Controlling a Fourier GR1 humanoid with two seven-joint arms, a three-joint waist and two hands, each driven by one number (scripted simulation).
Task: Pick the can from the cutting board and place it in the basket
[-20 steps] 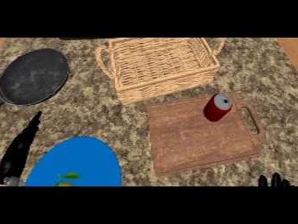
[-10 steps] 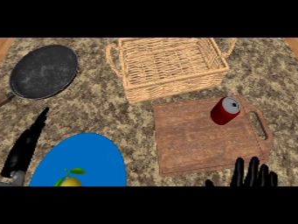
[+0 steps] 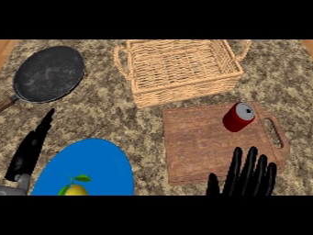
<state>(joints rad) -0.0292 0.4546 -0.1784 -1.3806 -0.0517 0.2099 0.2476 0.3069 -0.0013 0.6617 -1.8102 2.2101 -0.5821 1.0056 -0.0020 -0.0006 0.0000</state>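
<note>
Head view: can (image 3: 238,117) on cutting board (image 3: 199,147), beyond right hand (image 3: 248,179) w/ fingers (image 3: 252,160) straight, empty

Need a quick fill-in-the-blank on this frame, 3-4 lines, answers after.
1. The ____ can is on the cutting board.
2. The pan sits to the ____ of the basket in the view.
3. The yellow fruit rests on the ____ plate.
4. The right hand, fingers straight, holds ____.
Answers: red; left; blue; nothing.

One can (image 3: 238,117), one basket (image 3: 184,88), one board (image 3: 199,147), one pan (image 3: 49,75), one plate (image 3: 91,160)
</note>
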